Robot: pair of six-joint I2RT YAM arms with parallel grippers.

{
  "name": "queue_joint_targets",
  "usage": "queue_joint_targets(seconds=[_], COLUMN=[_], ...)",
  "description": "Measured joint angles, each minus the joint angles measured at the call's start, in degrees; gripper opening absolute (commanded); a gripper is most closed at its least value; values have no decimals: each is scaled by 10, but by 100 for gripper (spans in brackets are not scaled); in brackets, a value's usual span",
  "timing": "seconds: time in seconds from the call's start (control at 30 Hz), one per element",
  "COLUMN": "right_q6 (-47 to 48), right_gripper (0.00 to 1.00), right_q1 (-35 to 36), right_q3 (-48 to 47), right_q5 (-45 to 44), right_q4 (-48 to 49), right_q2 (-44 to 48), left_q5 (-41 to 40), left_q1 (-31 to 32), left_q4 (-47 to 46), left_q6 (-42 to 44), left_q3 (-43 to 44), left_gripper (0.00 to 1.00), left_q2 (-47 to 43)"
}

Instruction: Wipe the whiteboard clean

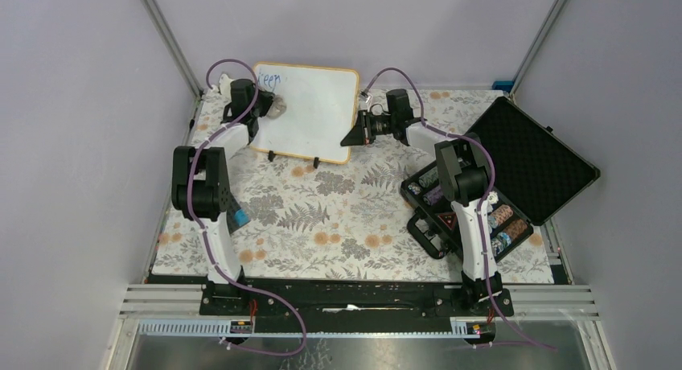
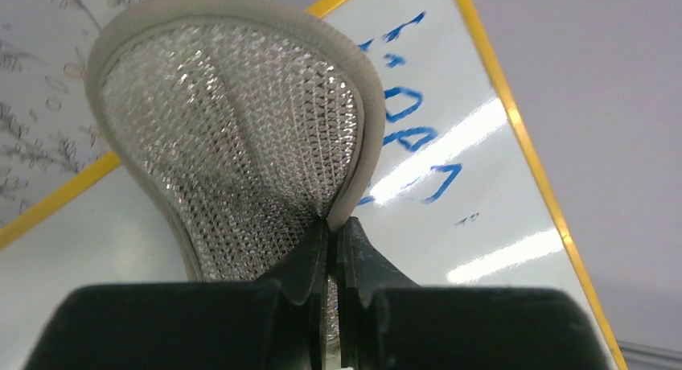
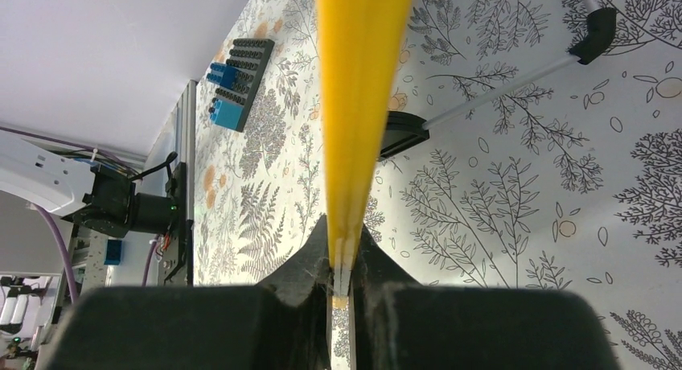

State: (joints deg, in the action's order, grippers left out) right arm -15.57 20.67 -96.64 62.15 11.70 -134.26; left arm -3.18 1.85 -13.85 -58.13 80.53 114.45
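Note:
The whiteboard (image 1: 318,113) stands tilted on two black feet at the back of the table, with blue handwriting (image 1: 270,80) at its top left. My left gripper (image 1: 268,111) is shut on a grey-rimmed silver mesh eraser pad (image 1: 277,107), held at the board's left part just below the writing. In the left wrist view the pad (image 2: 233,129) lies against the board (image 2: 482,225), beside the blue letters (image 2: 406,113). My right gripper (image 1: 359,131) is shut on the board's right edge; the right wrist view shows the yellow frame (image 3: 358,88) pinched between the fingertips (image 3: 312,261).
An open black foam-lined case (image 1: 535,153) lies at the right, its tray of small items (image 1: 466,213) beside the right arm. A dark plate with blue bricks (image 3: 237,80) lies near the left arm, showing as a blue brick (image 1: 240,218). The floral mat (image 1: 338,217) covers the table.

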Motion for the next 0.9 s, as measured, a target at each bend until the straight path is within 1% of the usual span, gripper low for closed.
queue_joint_targets(seconds=[0.1,0.23,0.33,0.47,0.6,0.73,0.9], right_q6=[14,28,42,63,76,85,98], right_gripper=[0,0,0,0,0,0,0], right_q1=[0,-1,-2,-3,-5,-6,-6], right_q3=[-18,-38,-58,-73,-78,-81,-83], right_q5=[-5,-18,-27,-31,-41,-40,-39], right_q4=[-32,-74,-112,-141,-159,-165,-166], right_q2=[0,0,-4,-8,-8,-8,-8], left_q5=[-22,-33,-19,6,26,32,49], left_q1=[14,31,43,62,77,82,74], left_q4=[-2,-38,-67,-98,-119,-164,-189], left_q6=[12,37,48,63,73,75,76], left_q3=[29,82,135,172,171,134,86], left_gripper=[0,0,0,0,0,0,0], left_q2=[17,52,82,101,102,90,66])
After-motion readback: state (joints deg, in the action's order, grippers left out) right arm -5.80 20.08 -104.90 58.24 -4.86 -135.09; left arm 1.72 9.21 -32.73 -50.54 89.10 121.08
